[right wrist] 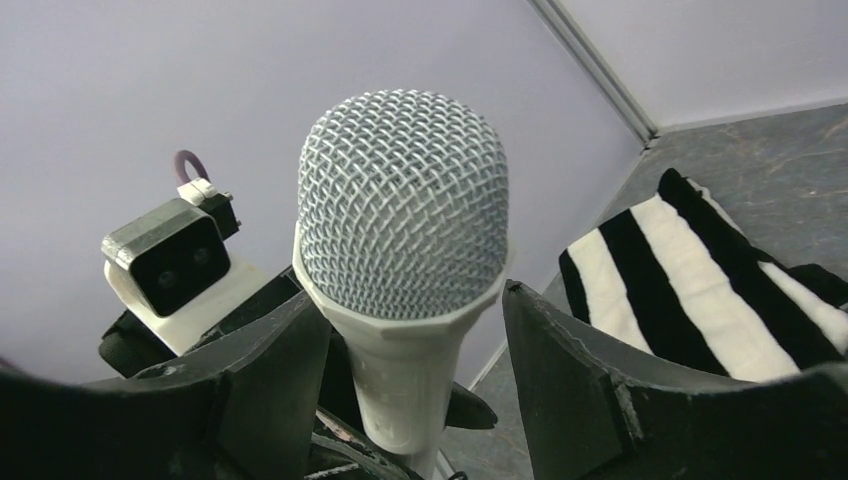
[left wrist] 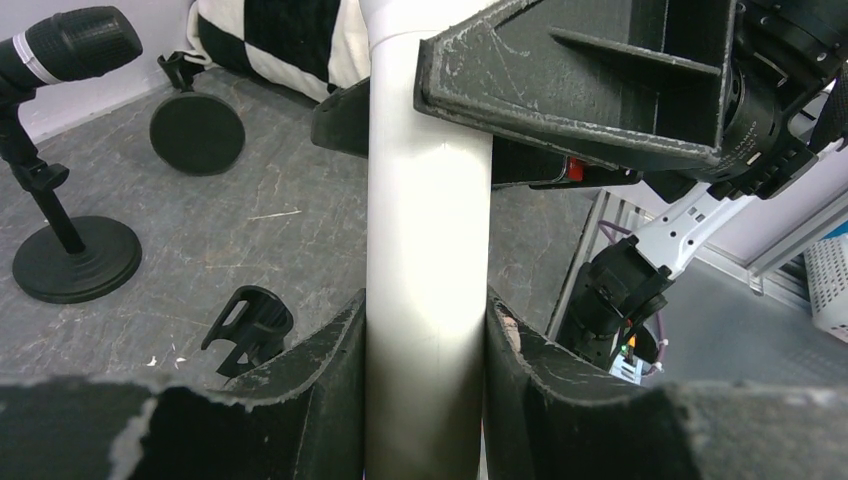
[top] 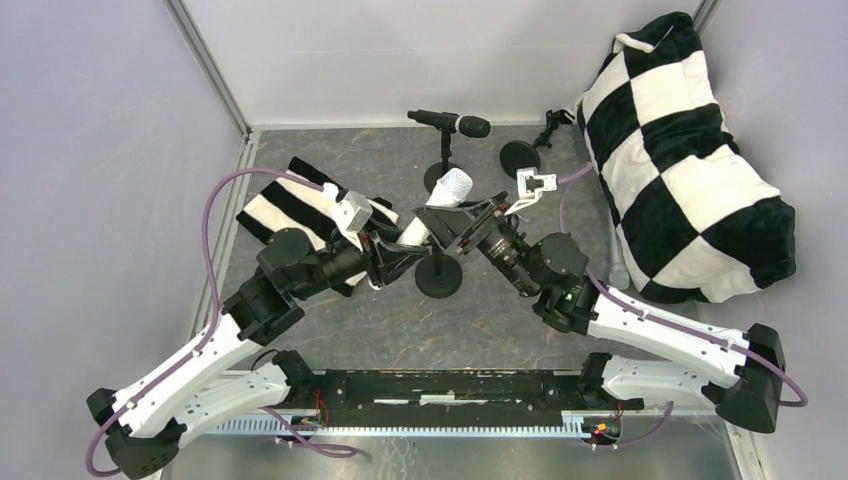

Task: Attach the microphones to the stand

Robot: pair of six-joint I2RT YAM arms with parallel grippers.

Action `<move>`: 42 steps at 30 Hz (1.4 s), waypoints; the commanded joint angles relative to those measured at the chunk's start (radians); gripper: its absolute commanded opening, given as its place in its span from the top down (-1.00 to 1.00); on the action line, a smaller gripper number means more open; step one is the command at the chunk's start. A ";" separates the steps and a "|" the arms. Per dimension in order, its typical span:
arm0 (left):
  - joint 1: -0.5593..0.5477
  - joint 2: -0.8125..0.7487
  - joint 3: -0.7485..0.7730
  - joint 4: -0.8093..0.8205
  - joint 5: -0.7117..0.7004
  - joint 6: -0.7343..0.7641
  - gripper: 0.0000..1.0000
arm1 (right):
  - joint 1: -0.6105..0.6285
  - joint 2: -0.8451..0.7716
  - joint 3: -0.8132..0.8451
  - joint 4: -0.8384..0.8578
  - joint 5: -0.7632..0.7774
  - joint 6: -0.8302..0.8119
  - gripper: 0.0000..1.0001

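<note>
The white microphone point(right wrist: 402, 200) is held slanted just above and behind the middle stand point(top: 438, 275), a thin black pole on a flat round black base. Its body is a smooth, matte white tube, widening to a faceted collar under a rounded head of woven silver-white wire mesh. The left hand point(left wrist: 425, 315) is clamped on the lower body, its rough, chipped black plastic fingers point(left wrist: 320, 380) pressed to both sides of the tube. The right hand point(right wrist: 410, 305) stands apart around the head, with a gap showing beside the mesh on at least one side. Beyond the middle stand, at the back of the table point(top: 400, 330), the black microphone point(top: 450, 122) with a pale ring lies level in a clip on its own disc-footed stand. To the right of that is another black disc base point(top: 519, 158). The table is dark grey, mottled and scratched like worn stone. Left of the middle stand lies a soft black-and-white striped cloth point(top: 285, 205). Far right of it rests a plush black-and-white checkered cushion point(top: 690, 160).
</note>
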 commanded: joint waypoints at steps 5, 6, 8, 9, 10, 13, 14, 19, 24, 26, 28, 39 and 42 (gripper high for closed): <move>0.002 -0.003 -0.013 0.063 0.033 -0.031 0.96 | -0.012 0.054 0.032 0.159 -0.093 0.057 -0.28; 0.002 -0.004 -0.017 0.063 0.027 -0.030 0.96 | -0.012 0.058 0.032 0.164 -0.097 0.058 -0.26; 0.002 -0.007 -0.023 0.066 0.017 -0.029 0.95 | -0.011 0.059 0.021 0.178 -0.101 0.061 -0.18; 0.002 -0.006 -0.026 0.067 0.010 -0.032 0.92 | -0.011 0.057 0.007 0.194 -0.097 0.062 -0.09; 0.002 -0.008 -0.030 0.068 0.001 -0.033 0.88 | -0.011 0.052 -0.011 0.216 -0.093 0.064 0.08; 0.002 -0.007 -0.040 0.067 -0.020 -0.036 0.75 | -0.011 0.030 -0.069 0.296 -0.061 0.064 0.54; 0.002 -0.004 -0.043 0.067 -0.027 -0.038 0.55 | -0.011 0.024 -0.098 0.327 -0.044 0.063 0.68; 0.002 0.002 -0.065 0.098 -0.086 -0.053 -0.23 | -0.011 -0.045 -0.180 0.385 0.078 -0.039 0.92; 0.002 -0.016 -0.128 0.143 -0.203 -0.105 -0.79 | -0.012 -0.182 -0.275 0.348 0.266 -0.232 1.00; 0.002 -0.031 -0.182 0.197 -0.241 -0.150 -0.86 | -0.011 -0.246 -0.305 0.315 0.328 -0.299 1.00; 0.001 -0.036 -0.235 0.250 -0.274 -0.185 -0.93 | -0.013 -0.308 -0.330 0.259 0.383 -0.357 1.00; -0.103 0.025 -0.551 0.662 -0.433 -0.159 -0.96 | -0.014 -0.515 -0.464 0.185 0.468 -0.554 0.99; -0.156 0.106 -0.618 0.841 -0.496 -0.081 -0.93 | -0.014 -0.545 -0.496 0.199 0.450 -0.596 1.00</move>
